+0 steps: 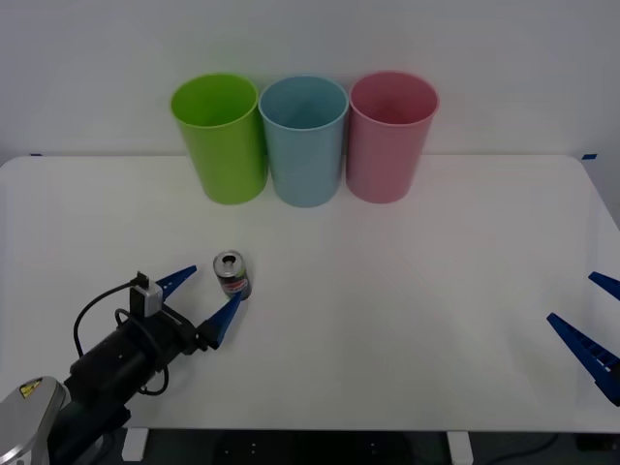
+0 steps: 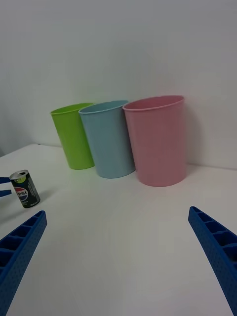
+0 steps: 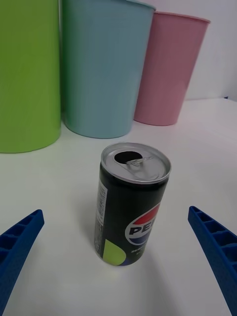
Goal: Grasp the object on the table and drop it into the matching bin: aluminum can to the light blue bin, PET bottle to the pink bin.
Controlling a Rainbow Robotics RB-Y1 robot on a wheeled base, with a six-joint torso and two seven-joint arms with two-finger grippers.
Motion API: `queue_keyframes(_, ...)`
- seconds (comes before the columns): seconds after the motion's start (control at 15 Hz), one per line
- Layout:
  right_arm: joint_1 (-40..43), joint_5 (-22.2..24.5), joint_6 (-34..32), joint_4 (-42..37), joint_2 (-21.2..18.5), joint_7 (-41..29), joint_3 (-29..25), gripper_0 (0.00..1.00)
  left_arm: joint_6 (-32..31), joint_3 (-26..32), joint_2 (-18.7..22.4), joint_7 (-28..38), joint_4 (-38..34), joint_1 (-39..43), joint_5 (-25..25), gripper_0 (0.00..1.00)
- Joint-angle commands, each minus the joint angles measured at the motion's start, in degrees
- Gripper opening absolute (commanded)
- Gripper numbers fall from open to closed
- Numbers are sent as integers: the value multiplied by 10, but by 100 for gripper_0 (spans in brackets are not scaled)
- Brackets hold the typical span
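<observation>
A small dark aluminum can with a silver top and a red, white and blue label stands upright on the white table, left of centre. My left gripper is open just in front of it, one blue finger on each side, neither touching the can. The light blue bin stands at the back between a green bin and the pink bin. My right gripper waits open at the table's right edge.
A lime green bin stands left of the light blue one, all three in a row at the table's far edge against a white wall. Bare tabletop stretches between the can and the bins.
</observation>
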Motion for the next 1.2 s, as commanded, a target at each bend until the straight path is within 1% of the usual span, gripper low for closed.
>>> queue_keyframes(0.07,0,0,0,0,0,0,0,100,4,-8,0,-6,24,-21,1,100)
queue_keyframes(0.27,0,0,0,0,0,0,0,100,15,-15,0,-14,42,-37,1,100)
queue_keyframes(0.87,0,0,0,0,0,0,0,100,16,-18,0,-57,115,-99,-4,100)
queue_keyframes(1.2,0,0,0,0,0,0,0,100,20,-22,0,-63,123,-106,-4,100)
